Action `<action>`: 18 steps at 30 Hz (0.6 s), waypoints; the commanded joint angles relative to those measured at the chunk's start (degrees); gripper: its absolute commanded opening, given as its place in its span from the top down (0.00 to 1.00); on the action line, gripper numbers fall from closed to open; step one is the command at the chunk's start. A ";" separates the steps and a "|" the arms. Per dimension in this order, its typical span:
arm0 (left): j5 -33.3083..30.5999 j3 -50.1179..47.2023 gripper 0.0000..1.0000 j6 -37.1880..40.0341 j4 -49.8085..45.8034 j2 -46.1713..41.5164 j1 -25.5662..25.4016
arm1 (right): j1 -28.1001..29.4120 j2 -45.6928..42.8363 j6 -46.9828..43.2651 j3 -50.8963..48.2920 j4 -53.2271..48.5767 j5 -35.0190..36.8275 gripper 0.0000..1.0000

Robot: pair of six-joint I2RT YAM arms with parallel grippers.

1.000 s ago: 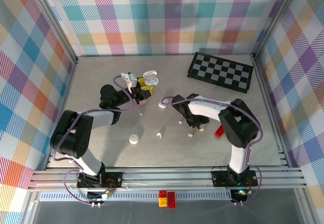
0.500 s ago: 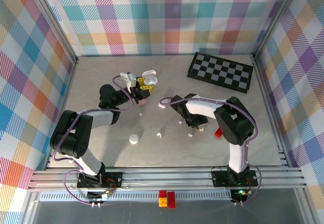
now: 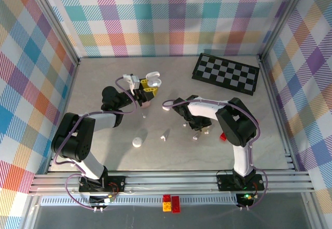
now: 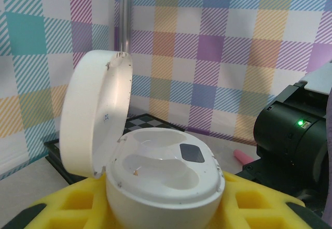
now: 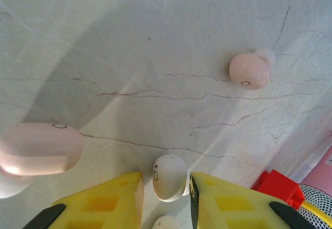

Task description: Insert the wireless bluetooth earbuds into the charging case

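L gripper (image 3: pixel 148 87) up, clamps open charging case (image 4: pixel 163 180); R gripper (image 5: pixel 166 187) low, narrow astride white earbud (image 5: pixel 169 177), grip unclear.

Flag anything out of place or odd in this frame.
No damage visible. Earbuds lie scattered loose over the table, as the task expects. Strays: a red block by the right arm, red and yellow bricks on the front rail, and a checkerboard lying askew at the back right.

Seemingly a white earbud (image 5: pixel 169 177) within hand (image 5: pixel 166 183)
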 commanded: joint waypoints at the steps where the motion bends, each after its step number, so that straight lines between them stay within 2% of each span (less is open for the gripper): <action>1: 1.23 -0.57 0.62 1.59 3.37 -1.71 0.75 | 0.06 0.85 1.85 0.92 -2.45 1.65 0.72; 18: 1.58 -0.92 0.62 1.79 3.33 -2.06 0.75 | -0.63 1.68 2.29 1.35 -2.63 1.83 0.74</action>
